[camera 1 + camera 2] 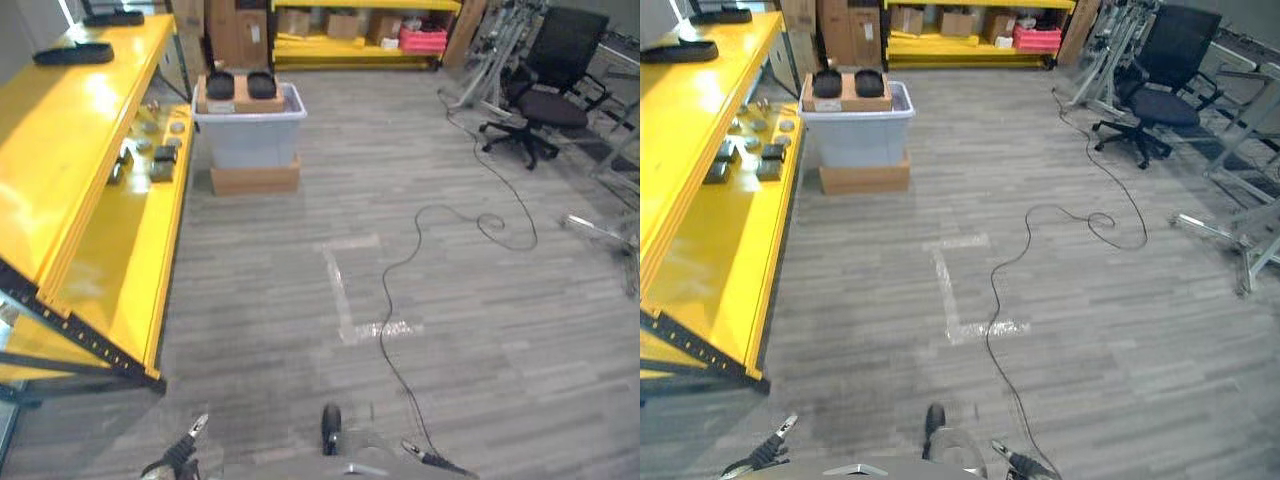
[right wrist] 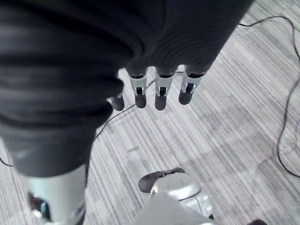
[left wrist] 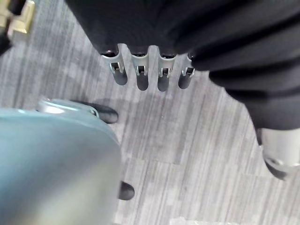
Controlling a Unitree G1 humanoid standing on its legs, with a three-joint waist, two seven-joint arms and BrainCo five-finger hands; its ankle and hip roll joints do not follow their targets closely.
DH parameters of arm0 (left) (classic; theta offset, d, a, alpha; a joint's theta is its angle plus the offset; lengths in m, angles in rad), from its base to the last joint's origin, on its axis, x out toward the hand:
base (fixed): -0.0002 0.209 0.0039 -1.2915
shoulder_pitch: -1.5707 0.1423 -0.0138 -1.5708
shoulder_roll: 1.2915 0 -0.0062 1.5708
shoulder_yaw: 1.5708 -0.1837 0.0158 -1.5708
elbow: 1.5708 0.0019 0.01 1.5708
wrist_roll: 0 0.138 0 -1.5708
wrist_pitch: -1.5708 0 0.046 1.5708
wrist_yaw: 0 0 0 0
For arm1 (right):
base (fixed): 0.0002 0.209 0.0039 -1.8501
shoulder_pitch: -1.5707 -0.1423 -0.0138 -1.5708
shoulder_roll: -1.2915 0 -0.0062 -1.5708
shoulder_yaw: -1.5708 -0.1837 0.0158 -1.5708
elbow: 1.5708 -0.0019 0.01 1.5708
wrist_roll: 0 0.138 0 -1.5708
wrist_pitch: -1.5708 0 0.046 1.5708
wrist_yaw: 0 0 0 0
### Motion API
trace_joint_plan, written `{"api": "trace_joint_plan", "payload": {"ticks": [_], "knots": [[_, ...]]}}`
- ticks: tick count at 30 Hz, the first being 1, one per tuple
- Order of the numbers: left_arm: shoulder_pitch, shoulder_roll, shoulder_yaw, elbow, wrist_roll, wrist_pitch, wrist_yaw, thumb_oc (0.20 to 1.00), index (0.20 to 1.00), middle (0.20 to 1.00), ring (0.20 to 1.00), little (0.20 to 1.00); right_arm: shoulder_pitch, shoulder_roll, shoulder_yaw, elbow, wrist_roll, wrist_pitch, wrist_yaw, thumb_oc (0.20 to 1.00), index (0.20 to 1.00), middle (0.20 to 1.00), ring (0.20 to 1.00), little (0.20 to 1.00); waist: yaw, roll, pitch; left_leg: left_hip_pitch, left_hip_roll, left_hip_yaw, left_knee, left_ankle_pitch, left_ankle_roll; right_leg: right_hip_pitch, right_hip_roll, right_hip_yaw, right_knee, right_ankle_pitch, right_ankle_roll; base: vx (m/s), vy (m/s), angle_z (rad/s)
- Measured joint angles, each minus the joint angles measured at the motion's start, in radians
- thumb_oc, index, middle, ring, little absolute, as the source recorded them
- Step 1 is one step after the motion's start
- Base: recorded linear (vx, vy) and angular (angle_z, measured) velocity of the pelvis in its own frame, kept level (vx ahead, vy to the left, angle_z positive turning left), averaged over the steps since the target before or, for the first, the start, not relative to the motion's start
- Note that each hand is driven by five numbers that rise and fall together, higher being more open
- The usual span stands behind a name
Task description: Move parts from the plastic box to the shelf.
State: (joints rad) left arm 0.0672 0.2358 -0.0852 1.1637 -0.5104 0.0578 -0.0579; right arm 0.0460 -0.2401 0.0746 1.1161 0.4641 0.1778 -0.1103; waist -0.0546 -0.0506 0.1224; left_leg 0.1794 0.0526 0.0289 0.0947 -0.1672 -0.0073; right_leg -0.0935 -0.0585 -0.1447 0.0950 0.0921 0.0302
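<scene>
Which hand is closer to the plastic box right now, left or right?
Left, slightly. The left hand hangs low on the box's side of the floor; the right hand hangs further across. Both are far short of the plastic box, holding nothing.

A warehouse-like workshop or robotics lab. Yellow steel shelving (image 1: 90, 180) runs along the nine-to-eleven o'clock side, its lower level holding small dark parts (image 1: 160, 160). At twelve o'clock a second yellow rack (image 1: 350, 45) is stacked with cardboard cartons (image 1: 238, 30). A grey plastic box (image 1: 250, 135) stands on a carton beside the shelving. Grey plank flooring carries tape marks (image 1: 345, 300) and a loose cable (image 1: 440, 230). A black office chair (image 1: 545, 85) and metal frames (image 1: 610, 230) stand at two o'clock.
</scene>
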Motion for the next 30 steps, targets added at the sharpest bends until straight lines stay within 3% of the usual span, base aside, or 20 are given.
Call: {"api": "trace_joint_plan", "payload": {"ticks": [1, 2, 4, 5, 6, 7, 8, 10, 11, 12, 13, 16, 18, 19, 22, 24, 25, 27, 29, 30], "knots": [[-0.020, -0.005, 0.007, 0.002, -0.029, -0.003, 0.001, 1.000, 1.000, 1.000, 1.000, 1.000, -0.017, -0.019, -0.004, 0.022, -0.021, -0.001, 0.001, 1.000, 1.000, 1.000, 1.000, 1.000, -0.004, -0.001, -0.014, -0.030, 0.020, -0.003, 0.120, 0.044, -0.043, 0.041, 0.020, -0.007, -0.025, -0.028, -0.025, 0.35, -0.356, -0.09], [-0.016, -0.008, 0.011, 0.006, -0.038, -0.007, 0.001, 1.000, 1.000, 1.000, 1.000, 1.000, -0.020, -0.031, -0.003, 0.020, -0.040, -0.004, 0.001, 1.000, 1.000, 1.000, 1.000, 1.000, 0.000, 0.001, -0.034, -0.079, 0.031, -0.003, 0.215, 0.054, -0.055, 0.055, 0.032, -0.007, -0.052, -0.031, -0.032, 0.30, -0.310, -0.12], [-0.044, -0.010, 0.028, 0.006, -0.053, -0.016, 0.004, 1.000, 1.000, 1.000, 1.000, 1.000, -0.024, -0.049, -0.001, 0.024, -0.041, -0.010, 0.001, 1.000, 1.000, 1.000, 1.000, 1.000, 0.008, -0.007, -0.038, -0.206, 0.056, -0.003, 0.451, 0.100, -0.075, 0.079, 0.059, -0.007, -0.075, -0.034, -0.078, 0.25, -0.246, -0.13], [-0.056, -0.009, 0.046, 0.005, -0.066, -0.017, 0.008, 1.000, 1.000, 1.000, 1.000, 1.000, -0.027, -0.049, 0.003, 0.029, -0.041, -0.017, 0.000, 1.000, 1.000, 1.000, 1.000, 1.000, 0.024, -0.018, -0.036, -0.283, 0.070, 0.002, 0.582, 0.161, -0.070, 0.090, 0.061, -0.011, -0.082, -0.026, -0.108, 0.28, -0.206, -0.19], [-0.056, -0.008, 0.048, 0.001, -0.076, -0.017, 0.011, 1.000, 1.000, 1.000, 1.000, 1.000, -0.027, -0.047, 0.010, 0.033, -0.045, -0.020, 0.000, 1.000, 1.000, 1.000, 1.000, 1.000, 0.033, -0.031, -0.035, -0.327, 0.073, -0.002, 0.655, 0.176, -0.067, 0.097, 0.064, -0.012, -0.084, -0.033, -0.121, 0.35, -0.156, 0.18], [-0.076, -0.010, 0.047, -0.014, -0.075, -0.011, 0.011, 1.000, 1.000, 1.000, 1.000, 1.000, -0.026, -0.045, 0.008, 0.039, -0.064, -0.025, 0.001, 1.000, 1.000, 1.000, 1.000, 1.000, 0.032, -0.044, -0.029, -0.444, 0.068, 0.002, 0.761, 0.149, -0.031, 0.112, 0.067, -0.029, -0.095, -0.076, -0.145, 0.45, 0.017, 0.51], [-0.093, -0.010, 0.043, -0.051, -0.075, -0.015, 0.009, 1.000, 1.000, 1.000, 1.000, 1.000, -0.034, -0.040, -0.001, 0.068, -0.079, -0.017, 0.001, 1.000, 1.000, 1.000, 1.000, 1.000, 0.053, -0.064, 0.016, -0.517, 0.041, 0.065, 0.687, 0.113, 0.023, 0.145, 0.062, -0.036, -0.109, -0.080, -0.121, 0.45, 0.065, 0.50], [-0.075, -0.012, 0.039, -0.059, -0.077, -0.018, 0.014, 1.000, 1.000, 1.000, 1.000, 1.000, -0.051, -0.048, 0.023, 0.069, -0.080, -0.022, 0.001, 1.000, 1.000, 1.000, 1.000, 1.000, 0.065, -0.055, 0.034, -0.526, -0.041, 0.086, 0.357, 0.110, -0.004, 0.171, 0.073, -0.032, -0.138, -0.103, -0.093, 0.44, 0.094, -0.05], [-0.068, -0.017, 0.038, -0.050, -0.077, -0.019, 0.024, 1.000, 1.000, 1.000, 1.000, 1.000, -0.065, -0.052, 0.037, 0.068, -0.080, -0.020, 0.001, 1.000, 1.000, 1.000, 1.000, 1.000, 0.082, -0.031, 0.041, -0.518, -0.088, 0.082, 0.163, 0.141, -0.023, 0.184, 0.087, -0.029, -0.133, -0.115, -0.089, 0.49, 0.083, -0.26], [-0.061, -0.022, 0.040, -0.052, -0.078, -0.019, 0.030, 1.000, 1.000, 1.000, 1.000, 1.000, -0.079, -0.063, 0.044, 0.052, -0.080, -0.017, 0.000, 1.000, 1.000, 1.000, 1.000, 1.000, 0.088, 0.005, 0.063, -0.531, -0.114, 0.077, 0.018, 0.195, -0.053, 0.204, 0.121, -0.024, -0.140, -0.119, -0.082, 0.49, 0.056, -0.46], [-0.048, -0.023, 0.040, -0.052, -0.077, -0.019, 0.031, 1.000, 1.000, 1.000, 1.000, 1.000, -0.091, -0.069, 0.049, 0.032, -0.080, -0.015, 0.000, 1.000, 1.000, 1.000, 1.000, 1.000, 0.101, 0.042, 0.077, -0.543, -0.123, 0.075, -0.085, 0.223, -0.059, 0.232, 0.156, -0.010, -0.150, -0.133, -0.079, 0.53, 0.057, -0.48], [-0.009, -0.017, 0.050, -0.051, -0.077, -0.020, 0.037, 1.000, 1.000, 1.000, 1.000, 1.000, -0.097, -0.071, 0.091, -0.013, -0.080, -0.016, 0.004, 1.000, 1.000, 1.000, 1.000, 1.000, 0.145, 0.075, 0.104, -0.608, -0.141, 0.080, -0.094, 0.246, -0.055, 0.307, 0.201, 0.049, -0.147, -0.182, -0.101, 0.48, 0.069, -0.58], [0.019, -0.021, 0.073, -0.052, -0.078, -0.022, 0.040, 1.000, 1.000, 1.000, 1.000, 1.000, -0.087, -0.081, 0.118, -0.048, -0.085, -0.019, 0.017, 1.000, 1.000, 1.000, 1.000, 1.000, 0.164, 0.072, 0.105, -0.631, -0.148, 0.104, -0.036, 0.247, -0.032, 0.369, 0.200, 0.091, -0.138, -0.229, -0.086, 0.64, 0.154, -0.64], [0.028, -0.019, 0.108, -0.051, -0.083, -0.025, 0.050, 1.000, 1.000, 1.000, 1.000, 1.000, -0.089, -0.084, 0.117, -0.064, -0.093, -0.018, 0.024, 1.000, 1.000, 1.000, 1.000, 1.000, 0.162, 0.038, 0.113, -0.595, -0.161, 0.145, 0.021, 0.235, 0.006, 0.424, 0.178, 0.106, -0.136, -0.274, -0.037, 0.71, 0.192, -0.57], [0.051, -0.015, 0.147, -0.052, -0.100, -0.048, 0.070, 1.000, 1.000, 1.000, 1.000, 1.000, -0.089, -0.081, 0.122, -0.070, -0.116, -0.010, 0.036, 1.000, 1.000, 1.000, 1.000, 1.000, 0.173, 0.030, 0.083, -0.397, -0.129, 0.159, -0.011, 0.212, 0.097, 0.463, 0.197, 0.106, 0.010, -0.294, -0.014, 0.49, 0.168, -0.60], [0.030, 0.007, 0.163, -0.054, -0.105, -0.057, 0.079, 1.000, 1.000, 1.000, 1.000, 1.000, -0.088, -0.054, 0.129, -0.078, -0.116, -0.003, 0.037, 1.000, 1.000, 1.000, 1.000, 1.000, 0.182, -0.036, 0.071, -0.357, -0.158, 0.170, 0.012, 0.246, 0.155, 0.462, 0.156, 0.070, 0.107, -0.304, 0.003, 0.45, 0.286, -0.40], [-0.002, 0.015, 0.162, -0.047, -0.106, -0.059, 0.079, 1.000, 1.000, 1.000, 1.000, 1.000, -0.087, -0.036, 0.129, -0.078, -0.117, -0.001, 0.036, 1.000, 1.000, 1.000, 1.000, 1.000, 0.189, -0.059, 0.065, -0.324, -0.184, 0.180, 0.005, 0.228, 0.181, 0.434, 0.120, 0.026, 0.225, -0.298, 0.013, 0.41, 0.321, -0.37], [-0.044, 0.007, 0.154, -0.049, -0.106, -0.061, 0.079, 1.000, 1.000, 1.000, 1.000, 1.000, -0.087, -0.024, 0.122, -0.101, -0.118, 0.001, 0.036, 1.000, 1.000, 1.000, 1.000, 1.000, 0.185, -0.054, 0.066, -0.241, -0.213, 0.170, -0.011, 0.188, 0.208, 0.278, 0.018, -0.059, 0.616, -0.244, 0.082, 0.34, 0.247, -0.14], [-0.075, 0.006, 0.135, -0.054, -0.106, -0.071, 0.081, 1.000, 1.000, 1.000, 1.000, 1.000, -0.088, -0.016, 0.128, -0.143, -0.118, 0.001, 0.036, 1.000, 1.000, 1.000, 1.000, 1.000, 0.176, -0.036, 0.056, -0.191, -0.230, 0.166, -0.010, 0.147, 0.218, 0.157, -0.045, -0.061, 0.831, -0.223, 0.097, 0.26, 0.115, 0.13], [-0.081, 0.008, 0.106, -0.065, -0.109, -0.079, 0.084, 1.000, 1.000, 1.000, 1.000, 1.000, -0.091, -0.015, 0.141, -0.157, -0.117, 0.004, 0.036, 1.000, 1.000, 1.000, 1.000, 1.000, 0.170, -0.001, 0.051, -0.171, -0.230, 0.151, -0.015, 0.133, 0.204, 0.077, -0.058, -0.060, 0.871, -0.247, 0.081, 0.24, 0.024, 0.17]]}}
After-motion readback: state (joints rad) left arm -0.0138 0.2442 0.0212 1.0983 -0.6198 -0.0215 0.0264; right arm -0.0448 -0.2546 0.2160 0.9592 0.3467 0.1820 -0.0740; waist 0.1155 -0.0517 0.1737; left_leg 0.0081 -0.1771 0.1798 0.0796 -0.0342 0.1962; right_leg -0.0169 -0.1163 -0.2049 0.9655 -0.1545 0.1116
